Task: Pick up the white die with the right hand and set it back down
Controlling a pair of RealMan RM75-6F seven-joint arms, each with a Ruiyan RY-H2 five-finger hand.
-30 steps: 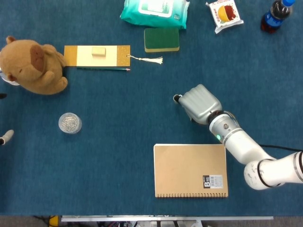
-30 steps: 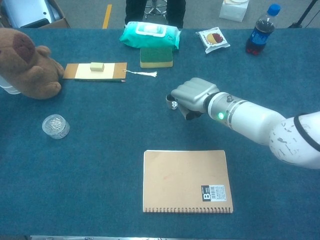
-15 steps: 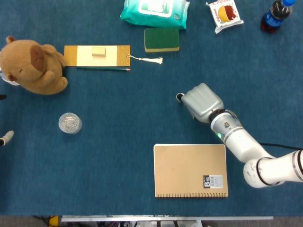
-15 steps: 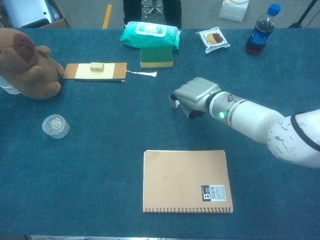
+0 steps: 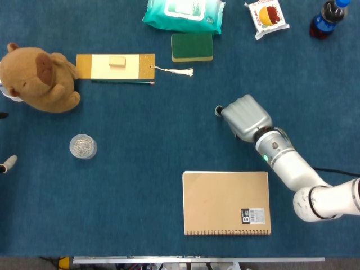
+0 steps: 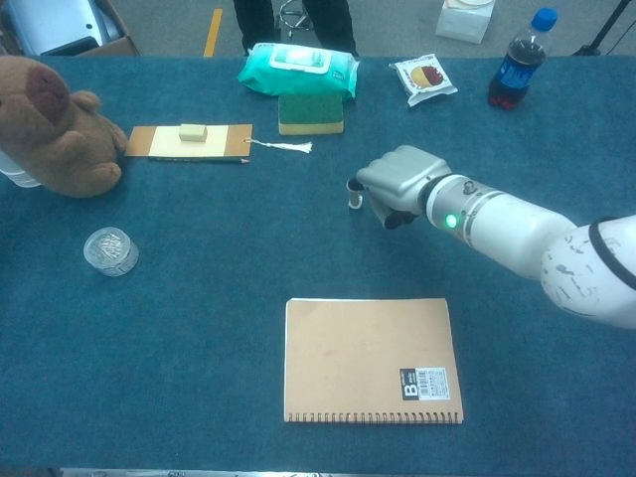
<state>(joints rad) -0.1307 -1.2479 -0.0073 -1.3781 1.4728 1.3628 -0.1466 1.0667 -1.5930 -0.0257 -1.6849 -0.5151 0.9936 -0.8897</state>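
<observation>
Blue cloth covers the table, with people's legs beyond its far edge in the chest view. At mid-table the right hand (image 6: 399, 182) is curled, and the white die (image 6: 354, 201) shows small at its fingertips, seemingly pinched there; whether it is clear of the cloth I cannot tell. From the knuckles the die lies at about nine o'clock, at the thumb side. The left hand (image 5: 7, 163) barely shows, well apart at the table's left edge. Compared with a second ago, hand and die have shifted toward two o'clock. At six o'clock lies the notebook (image 5: 226, 202).
</observation>
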